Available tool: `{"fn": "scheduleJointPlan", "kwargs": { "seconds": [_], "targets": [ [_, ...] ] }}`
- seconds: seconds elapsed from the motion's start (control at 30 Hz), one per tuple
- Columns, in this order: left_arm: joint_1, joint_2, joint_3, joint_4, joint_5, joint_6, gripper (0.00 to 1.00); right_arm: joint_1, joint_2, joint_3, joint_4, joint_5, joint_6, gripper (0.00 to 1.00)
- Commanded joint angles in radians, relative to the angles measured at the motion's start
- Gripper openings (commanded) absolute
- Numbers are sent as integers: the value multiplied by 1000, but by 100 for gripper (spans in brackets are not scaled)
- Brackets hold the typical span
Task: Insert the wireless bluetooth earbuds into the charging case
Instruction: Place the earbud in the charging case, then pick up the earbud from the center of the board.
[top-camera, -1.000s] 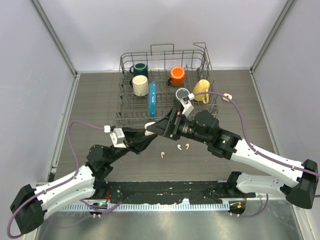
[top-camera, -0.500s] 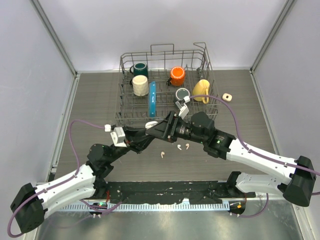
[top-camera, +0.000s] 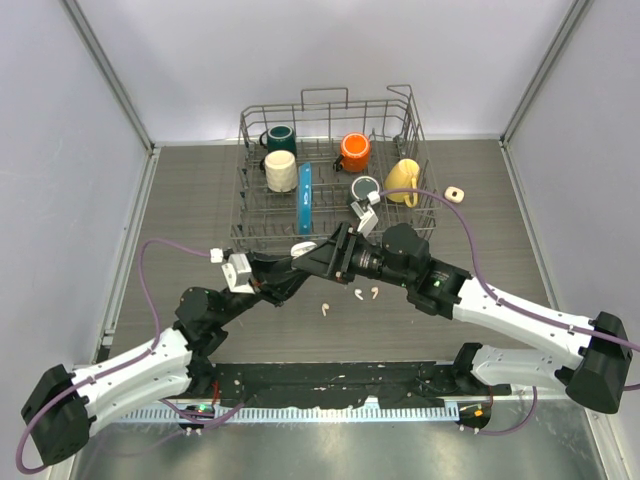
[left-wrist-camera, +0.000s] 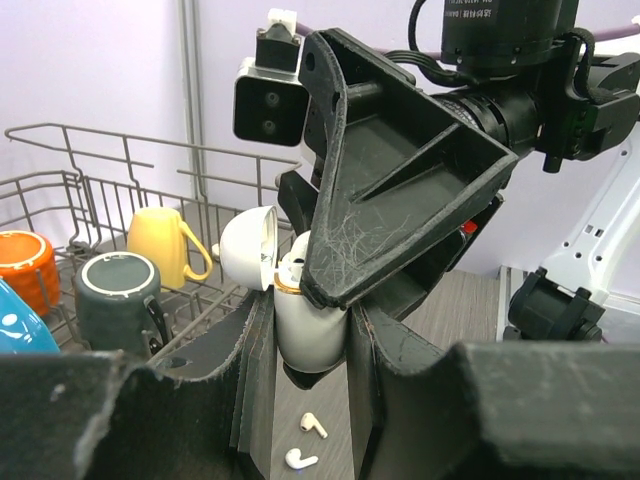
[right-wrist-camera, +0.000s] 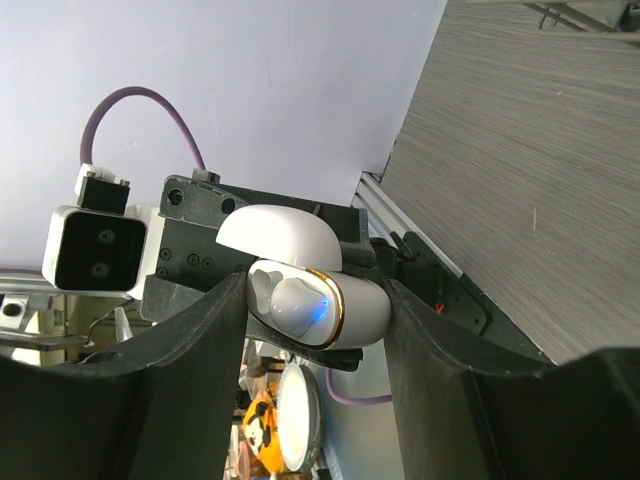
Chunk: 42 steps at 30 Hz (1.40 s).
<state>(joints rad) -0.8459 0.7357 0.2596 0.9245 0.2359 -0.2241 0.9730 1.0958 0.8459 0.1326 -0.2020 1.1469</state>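
Seating looks to be the step in hand. The case (left-wrist-camera: 310, 335) hangs in the air over the surface (top-camera: 190, 200), just in front of the rack (top-camera: 250, 130), with its lid (right-wrist-camera: 275, 225) tipped open. Left fingers (left-wrist-camera: 256, 390) are clamped on its lower body. Right fingers (right-wrist-camera: 190, 370) stand half closed, one on each side of its upper body, and seem to touch both sides. At least one earbud (right-wrist-camera: 268, 287) sits in the mouth with a blue light beside it; whether it is fully down I cannot tell. Three more earbuds (top-camera: 358, 294) lie loose on the surface below the two arms, near each other.

To do this well, the squeeze from the right should be gentle and square, so the case does not twist in the left grip or slide out of it. Any push on the earbud should go straight down its well, stem first, not across the rim. The lid needs room: a finger that catches it could snap it shut on an earbud half in. When the right arm goes for the next earbud, it should first back off along the case's axis, so nothing is dragged out.
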Motion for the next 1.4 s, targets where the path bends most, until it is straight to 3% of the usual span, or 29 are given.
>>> {"fn": "scheduleJointPlan", "kwargs": {
  "seconds": [0.0, 0.3, 0.4, 0.63, 0.77, 0.83, 1.03, 1.13, 1.27, 1.37],
  "targets": [
    [2, 5, 35, 54, 11, 0, 0, 3, 9, 54, -39, -7, -88, 22],
    [4, 11, 30, 54, 19, -3, 0, 3, 24, 139, -197, 35, -220, 22],
    [2, 13, 27, 56, 19, -1, 0, 1, 26, 143, -200, 30, -231, 31],
    [4, -2, 3, 68, -12, -3, 0, 3, -4, 134, -197, 68, -245, 66],
    [2, -16, -8, 59, -23, -3, 0, 3, -34, 131, -199, 95, -263, 79],
    [2, -25, -19, 54, -35, -3, 0, 3, -65, 127, -199, 125, -268, 84],
    [2, -55, -40, 27, -66, 8, 0, 3, -158, 117, -208, 171, -311, 86],
    [2, -71, -55, 19, -92, 11, 0, 3, -204, 105, -252, 265, -325, 87],
    [4, -102, -53, -21, -93, 19, 0, 1, -275, 81, -394, 549, -281, 92],
    [2, -139, -51, -55, -98, 22, 0, -5, -229, 119, -653, 711, -236, 92]
  ]
}}
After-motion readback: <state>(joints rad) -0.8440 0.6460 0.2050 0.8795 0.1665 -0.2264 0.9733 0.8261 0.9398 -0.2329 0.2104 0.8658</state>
